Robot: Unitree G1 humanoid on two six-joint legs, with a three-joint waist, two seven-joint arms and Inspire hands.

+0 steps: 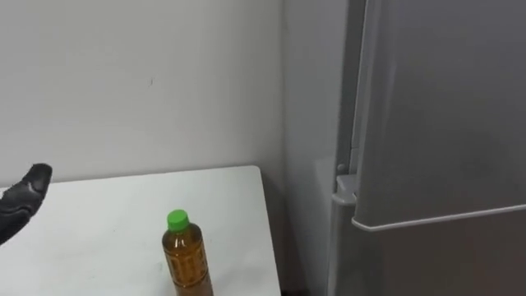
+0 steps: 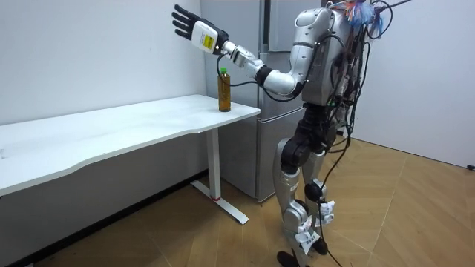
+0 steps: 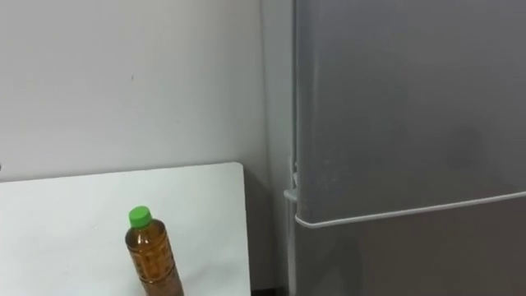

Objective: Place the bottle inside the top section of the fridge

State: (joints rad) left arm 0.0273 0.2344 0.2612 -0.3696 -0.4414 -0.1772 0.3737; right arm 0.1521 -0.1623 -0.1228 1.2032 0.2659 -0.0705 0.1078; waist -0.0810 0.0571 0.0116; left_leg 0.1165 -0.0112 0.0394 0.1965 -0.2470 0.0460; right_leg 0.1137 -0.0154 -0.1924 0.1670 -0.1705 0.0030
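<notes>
White wall backs a white table (image 1: 99,214) that ends just beside a grey fridge (image 1: 444,123), whose doors are both shut. The bottle (image 1: 187,263), amber with a green cap, stands upright near the table's fridge-side end, its long axis vertical. The robot stands before the fridge with its left hand (image 2: 189,26) raised high over the table, fingers (image 2: 180,16) spread and holding nothing. From that hand the bottle lies lower and to the robot's right, well apart. The left hand seems best placed to take it, by dropping down and closing on the body from the side.
</notes>
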